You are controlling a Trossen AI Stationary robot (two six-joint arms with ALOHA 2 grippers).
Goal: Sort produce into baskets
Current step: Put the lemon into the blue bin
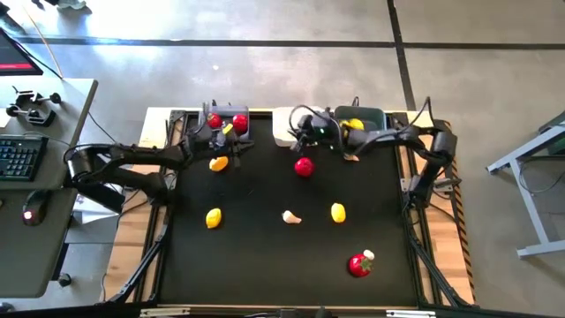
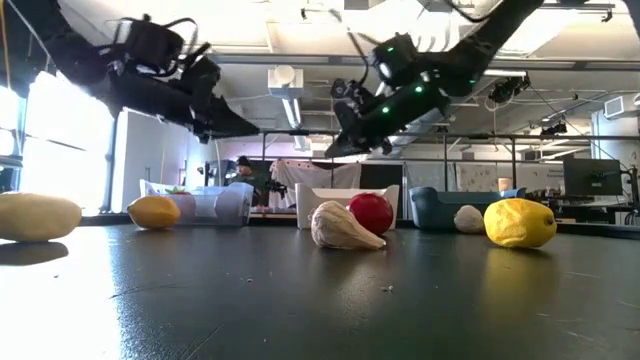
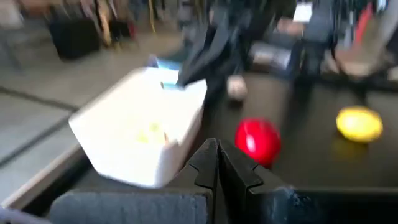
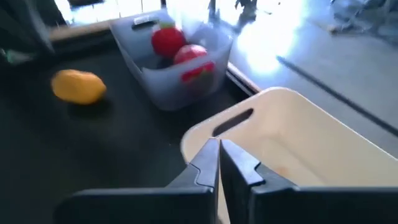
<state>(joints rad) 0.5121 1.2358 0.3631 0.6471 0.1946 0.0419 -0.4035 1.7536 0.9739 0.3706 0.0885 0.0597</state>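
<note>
Three baskets stand along the table's far edge: a grey one (image 1: 227, 122) with two tomatoes (image 4: 169, 40), a white one (image 1: 284, 128) and a dark teal one (image 1: 364, 118) with a lemon. Loose on the black mat lie a lemon (image 1: 218, 163), a tomato (image 1: 304, 166), a second lemon (image 1: 213, 217), a garlic bulb (image 1: 290, 217), a third lemon (image 1: 337, 212), and a tomato (image 1: 359, 264) with a garlic beside it. My left gripper (image 3: 217, 163) is shut and empty, just in front of the grey basket. My right gripper (image 4: 219, 160) is shut and empty, above the white basket's (image 4: 298, 140) near rim.
The mat's near half has free room between the scattered pieces. A desk with a keyboard (image 1: 19, 155) stands off the table's left side. In the low view both arms hang above the mat, clear of the produce.
</note>
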